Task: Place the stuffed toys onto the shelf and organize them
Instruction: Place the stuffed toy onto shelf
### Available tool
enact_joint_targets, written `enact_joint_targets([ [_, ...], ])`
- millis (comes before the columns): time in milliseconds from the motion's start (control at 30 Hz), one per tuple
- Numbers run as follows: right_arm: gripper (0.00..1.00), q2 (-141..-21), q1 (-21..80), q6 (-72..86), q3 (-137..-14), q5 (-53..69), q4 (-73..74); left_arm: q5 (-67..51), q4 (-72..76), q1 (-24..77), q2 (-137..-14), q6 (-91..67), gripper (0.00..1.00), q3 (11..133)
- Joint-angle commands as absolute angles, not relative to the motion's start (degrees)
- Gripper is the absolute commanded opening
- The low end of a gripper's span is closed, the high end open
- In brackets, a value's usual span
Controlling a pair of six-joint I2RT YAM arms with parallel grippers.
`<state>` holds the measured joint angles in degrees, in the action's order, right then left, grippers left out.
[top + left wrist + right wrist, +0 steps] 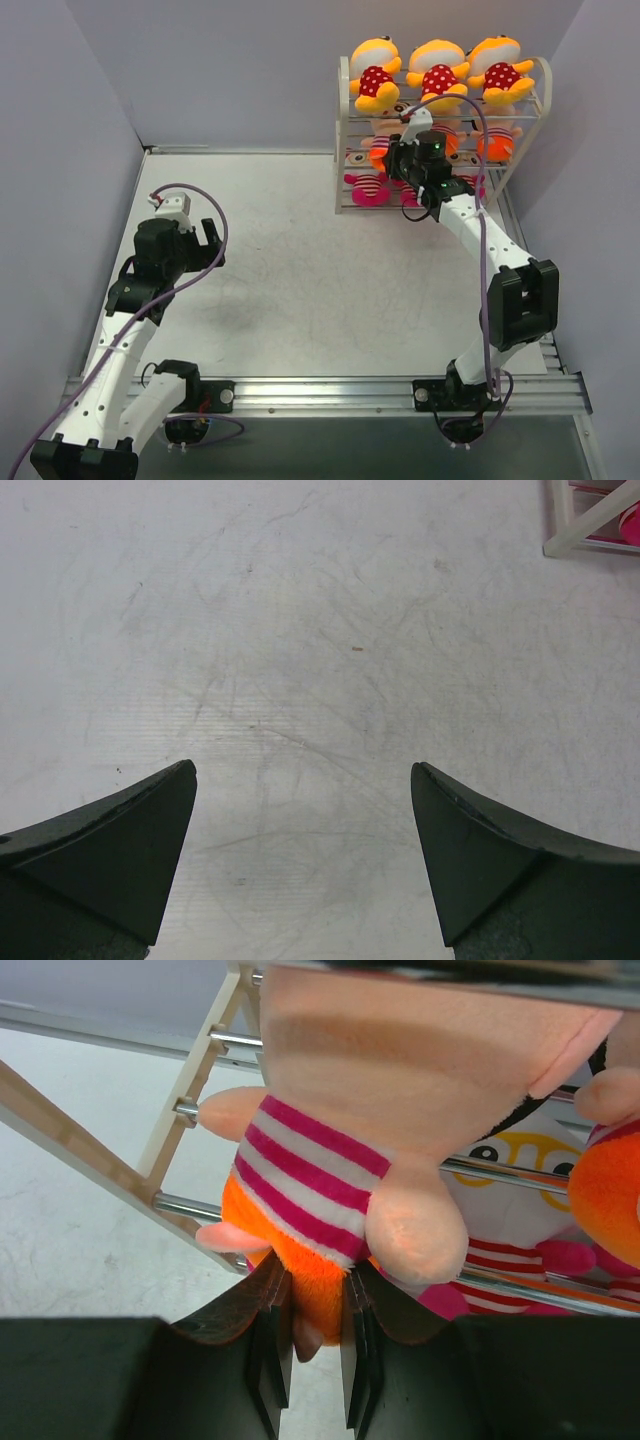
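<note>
Task judged nearly done: yellow toys [437,75] filled the shelf's [343,130] top tier, others sat below, and the right jaws pinched a peach toy's [330,1160] orange bottom at the middle tier; left jaws gaped empty.

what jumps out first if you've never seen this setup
The three yellow dolls in red polka dots, lined along the top tier of the white shelf at the far right. Next, the right gripper, shut on the orange bottom of a striped peach-faced doll against the shelf's rods. The left gripper hangs open over the table.
</note>
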<state>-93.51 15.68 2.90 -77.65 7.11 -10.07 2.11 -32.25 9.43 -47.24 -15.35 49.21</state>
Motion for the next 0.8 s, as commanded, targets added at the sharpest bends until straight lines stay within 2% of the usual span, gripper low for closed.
enact_joint_targets([
  [0,0.0,-94.04,15.12,1.76,-81.12,8.35,-14.41,1.84,-30.5,9.76,-46.49,-14.41,0.97,49.31],
  [767,0.02,-101.34,14.06,0.62,-87.19,11.69,-12.92,1.49,-30.23,9.84,-46.85,-14.41,0.97,49.22],
])
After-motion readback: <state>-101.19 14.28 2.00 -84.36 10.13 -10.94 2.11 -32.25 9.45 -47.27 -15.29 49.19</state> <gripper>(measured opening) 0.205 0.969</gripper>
